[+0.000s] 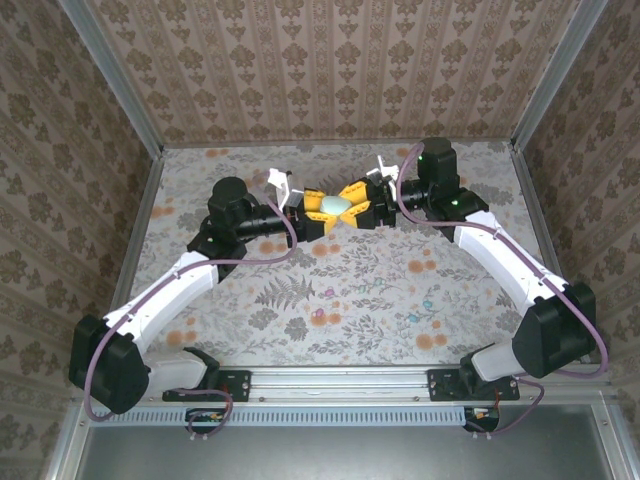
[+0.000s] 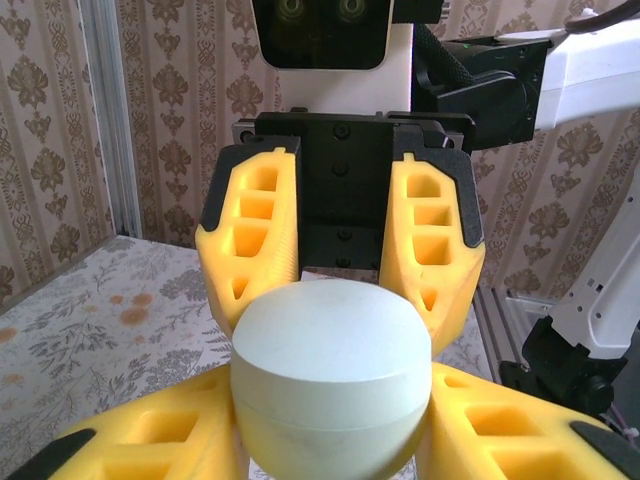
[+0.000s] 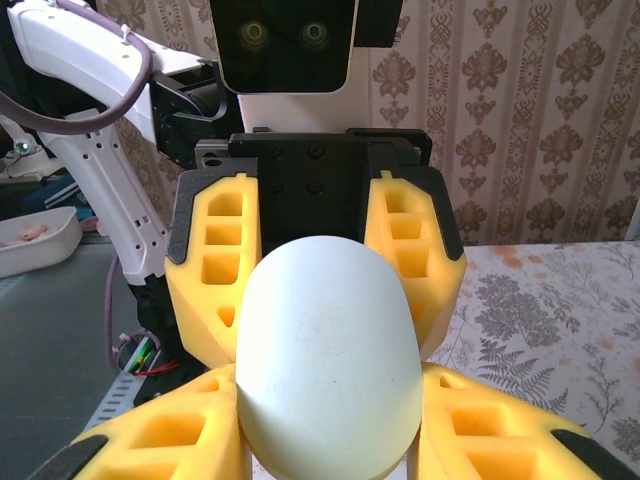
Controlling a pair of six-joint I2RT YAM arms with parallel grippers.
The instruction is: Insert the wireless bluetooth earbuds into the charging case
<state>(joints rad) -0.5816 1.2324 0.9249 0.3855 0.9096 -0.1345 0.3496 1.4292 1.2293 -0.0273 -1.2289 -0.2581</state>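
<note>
The left claw [image 1: 316,207] and right claw [image 1: 358,207] both clamp the pale charging case [image 1: 337,203] — below it, the flower-printed desk [image 1: 400,300]. Damask-papered walls [image 1: 330,70] stand behind and beside it.

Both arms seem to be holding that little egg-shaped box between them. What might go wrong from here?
1. The charging case is smooth and rounded. It is pinched between the left gripper and the right gripper, apparently above the table, so it might slip out and drop.
2. Its lid looks shut. Uneven pulling to open it might twist the case loose.
3. The yellow fingers of both grippers crowd close together and may bump each other.
</note>
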